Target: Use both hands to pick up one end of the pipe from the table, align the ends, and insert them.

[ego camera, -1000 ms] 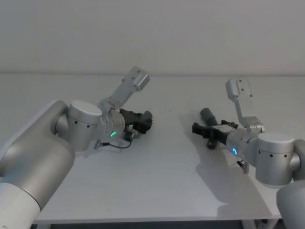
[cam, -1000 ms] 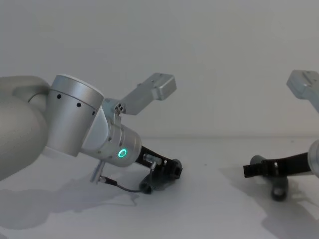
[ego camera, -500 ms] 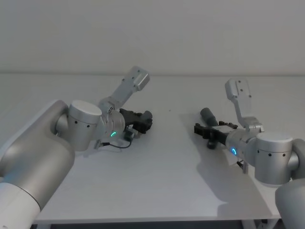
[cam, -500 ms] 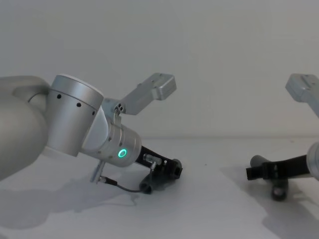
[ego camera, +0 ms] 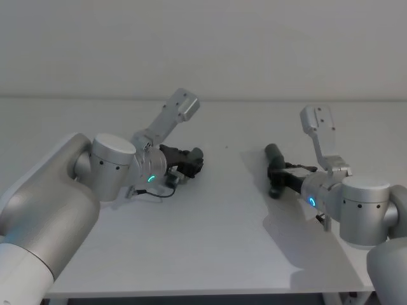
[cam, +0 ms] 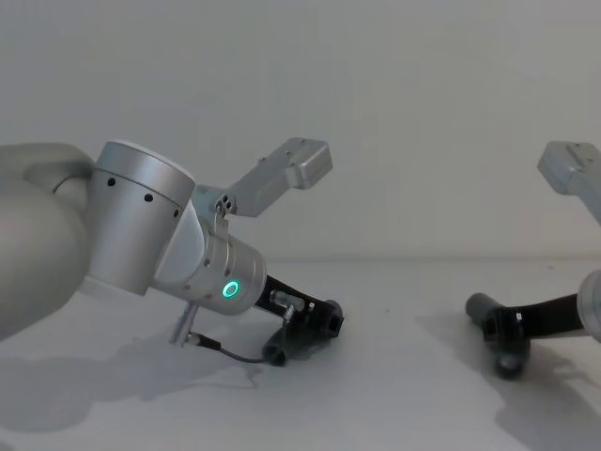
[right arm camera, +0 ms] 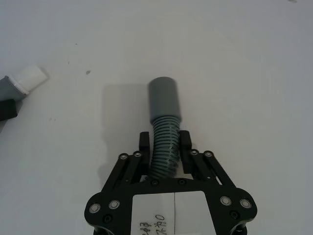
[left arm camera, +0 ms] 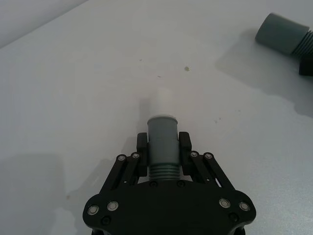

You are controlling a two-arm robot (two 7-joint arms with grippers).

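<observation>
In the head view my left gripper [ego camera: 191, 164] sits low on the white table [ego camera: 222, 235], shut on one dark grey pipe [ego camera: 196, 153] piece. The left wrist view shows its fingers [left arm camera: 142, 147] clamped on the narrow cuff [left arm camera: 162, 137], whose whitish tip [left arm camera: 164, 100] points ahead. My right gripper [ego camera: 278, 176] is shut on the other pipe piece [ego camera: 274, 152]. In the right wrist view its fingers [right arm camera: 184, 141] pinch the ribbed middle [right arm camera: 164, 144], behind the wider socket cuff [right arm camera: 165, 100]. In the chest view the left gripper [cam: 319, 319] and the right gripper [cam: 500, 326] are far apart.
The table [cam: 394, 395] between the two grippers is bare white surface. A pale grey wall [ego camera: 203, 44] rises behind its far edge. The table's near edge [ego camera: 191, 294] runs along the bottom of the head view.
The right gripper's fingers, spread beside the pipe piece a second ago, have shut on its ribbed part, and the piece shifted slightly. The left arm has not moved.
</observation>
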